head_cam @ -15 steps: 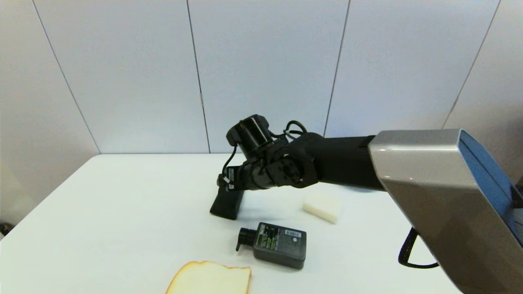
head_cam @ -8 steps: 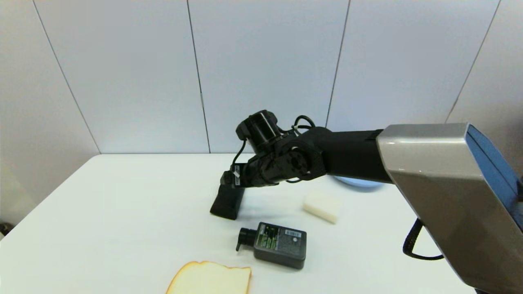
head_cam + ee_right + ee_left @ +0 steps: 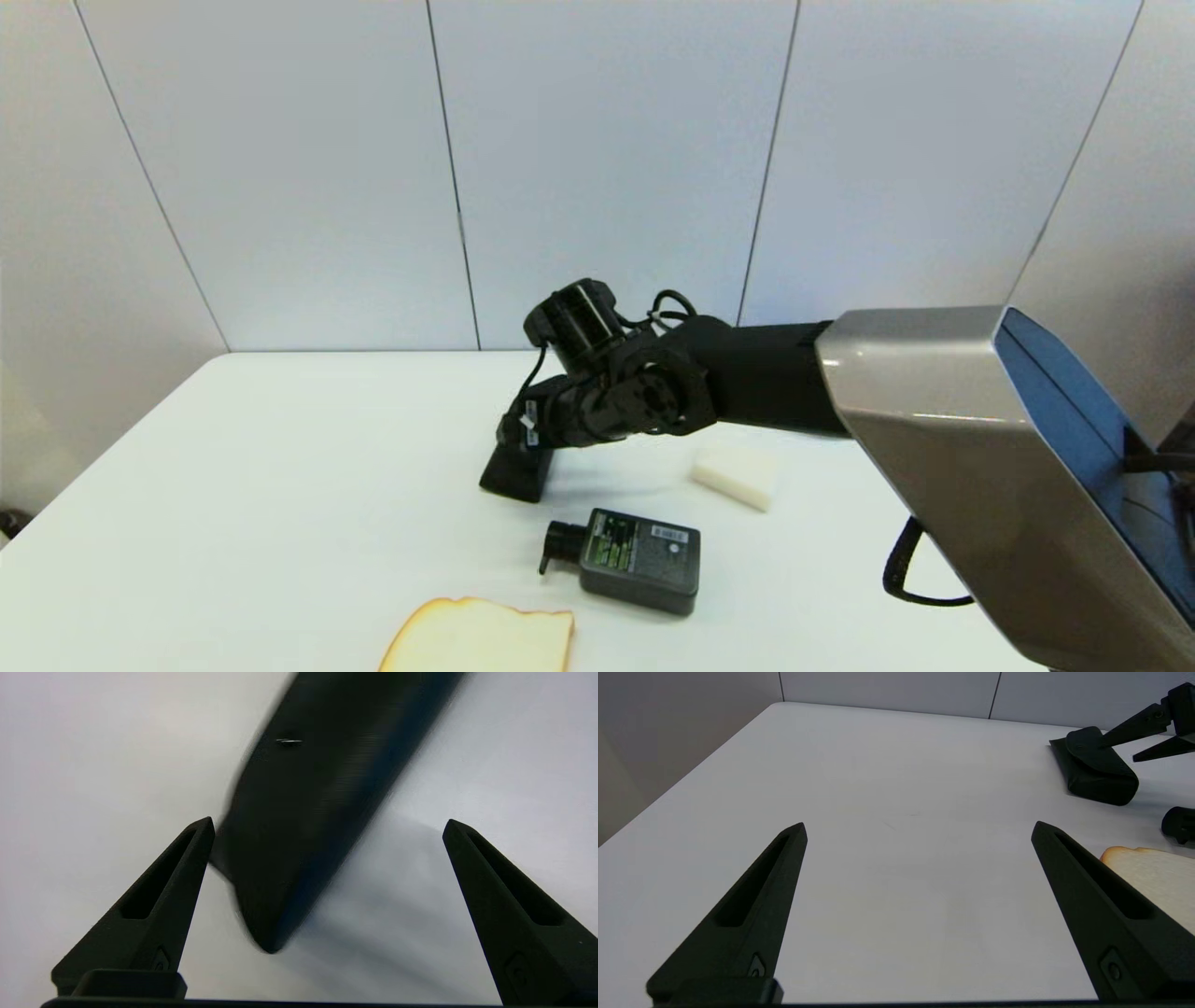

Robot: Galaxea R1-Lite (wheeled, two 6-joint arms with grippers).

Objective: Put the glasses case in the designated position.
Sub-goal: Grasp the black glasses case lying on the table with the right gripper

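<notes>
Right gripper (image 3: 327,826) down low over the case (image 3: 516,472), fingers spread wide, nothing clamped. Case flat on the table (image 3: 280,485), mid-table, just beyond the bottle (image 3: 639,560) and well left of the white block (image 3: 738,474). From the wrist: case lying slantwise between the open fingers, one finger (image 3: 187,858) right at its edge, the other well clear on bare table. From the left wrist: one right fingertip on or just above the flap, contact hard to call. Grasp step in hand, by the look of it, pick not yet made. Next move probably calls for squaring the fingers across the narrow width, settling lower, then closing; soft pouch, likely to squash or skid if pinched off-centre. Designated spot not marked anywhere in view. Left gripper (image 3: 920,828) idle near the table's left side, fingers apart, empty, bread (image 3: 1153,870) beside it.
</notes>
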